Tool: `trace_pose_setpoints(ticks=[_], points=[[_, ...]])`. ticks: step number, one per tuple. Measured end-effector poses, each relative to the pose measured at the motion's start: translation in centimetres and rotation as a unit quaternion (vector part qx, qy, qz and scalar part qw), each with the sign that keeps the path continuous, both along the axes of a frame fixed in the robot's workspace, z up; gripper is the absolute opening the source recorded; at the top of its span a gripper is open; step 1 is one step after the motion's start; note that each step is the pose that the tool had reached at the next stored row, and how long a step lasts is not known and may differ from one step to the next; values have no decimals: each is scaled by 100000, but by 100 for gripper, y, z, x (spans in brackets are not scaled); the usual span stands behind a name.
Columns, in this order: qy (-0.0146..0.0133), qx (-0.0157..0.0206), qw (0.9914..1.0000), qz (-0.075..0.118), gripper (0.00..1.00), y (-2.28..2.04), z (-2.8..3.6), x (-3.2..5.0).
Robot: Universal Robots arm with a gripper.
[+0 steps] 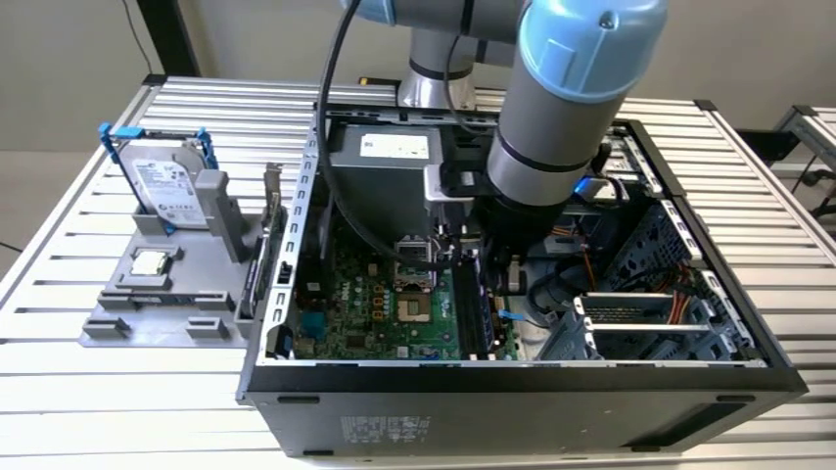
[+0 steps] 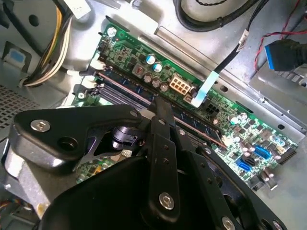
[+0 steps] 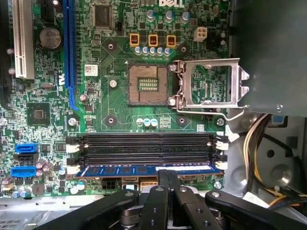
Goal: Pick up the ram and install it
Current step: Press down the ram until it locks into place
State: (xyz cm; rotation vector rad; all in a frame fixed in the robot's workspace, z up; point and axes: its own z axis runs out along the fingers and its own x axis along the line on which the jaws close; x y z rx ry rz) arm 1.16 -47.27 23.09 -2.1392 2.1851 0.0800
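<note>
The ram [image 3: 124, 170] is a thin bluish stick standing in the outermost of the long black motherboard slots [image 3: 144, 143], the one nearest the board's edge. In the second wrist view the ram [image 2: 125, 89] shows as a thin edge running along that slot. My gripper [image 3: 169, 173] is shut, its two black fingers side by side along the ram's length, and their tips rest on the ram's top edge near its middle. The gripper [image 2: 160, 101] meets the same edge in the second wrist view. In the exterior view the arm [image 1: 562, 117] reaches down into the open computer case.
The processor socket [image 3: 146, 84] lies bare with its metal bracket [image 3: 211, 86] flipped open. Cable bundles [image 3: 259, 139] hang beside the slots. The case walls [image 1: 523, 377] surround the arm. Outside, a grey fixture [image 1: 157, 313] holds a hard drive [image 1: 170, 186] and a processor chip [image 1: 152, 262].
</note>
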Motion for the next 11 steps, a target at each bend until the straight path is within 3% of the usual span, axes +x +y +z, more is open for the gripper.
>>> trace_pose_setpoints(ticks=[7, 11], points=[[19, -434, 99999, 7, 0, -14, -98, 1], [0, -407, 99999, 0, 0, -13, -116, 1]])
